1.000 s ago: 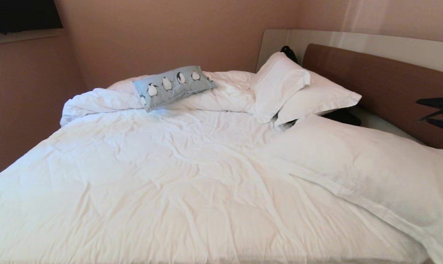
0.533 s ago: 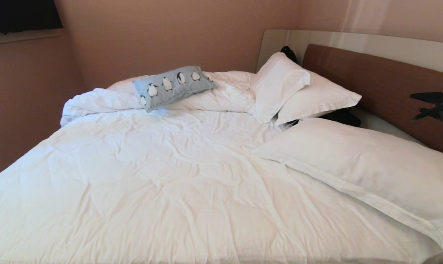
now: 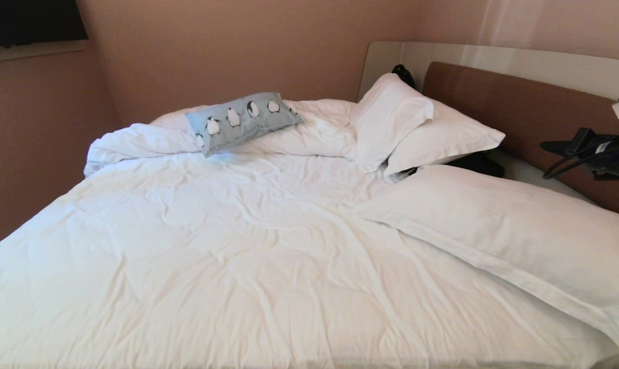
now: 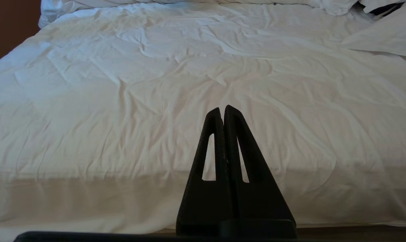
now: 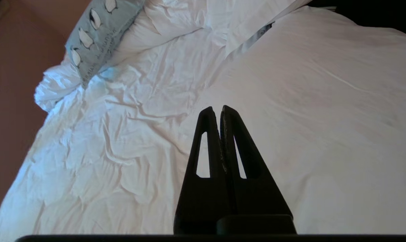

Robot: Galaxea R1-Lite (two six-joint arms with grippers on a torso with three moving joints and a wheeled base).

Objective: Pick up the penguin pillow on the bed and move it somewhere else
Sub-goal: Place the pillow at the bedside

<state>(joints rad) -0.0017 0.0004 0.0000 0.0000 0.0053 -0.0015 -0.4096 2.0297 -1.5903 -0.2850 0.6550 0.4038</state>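
The penguin pillow (image 3: 243, 120), light blue with a row of black-and-white penguins, lies tilted on the bunched duvet at the far side of the bed (image 3: 238, 246). It also shows in the right wrist view as the penguin pillow (image 5: 98, 37), far ahead of the fingers. My right gripper (image 3: 550, 146) hovers at the right edge above a large white pillow, well away from the penguin pillow. Seen from its wrist, the right gripper (image 5: 219, 109) is shut and empty. The left gripper (image 4: 222, 109) sits parked at the near edge of the bed, shut and empty.
A large white pillow (image 3: 519, 230) lies at the front right. Two more white pillows (image 3: 422, 123) lean against the brown headboard (image 3: 519, 113). Dark items sit behind them (image 3: 401, 72) and beside them (image 3: 476, 161). Pink walls close the far and left sides.
The right gripper went from open to shut and moved up and inward from the right edge. The large white pillow under it shifted a little. The penguin pillow stayed put.
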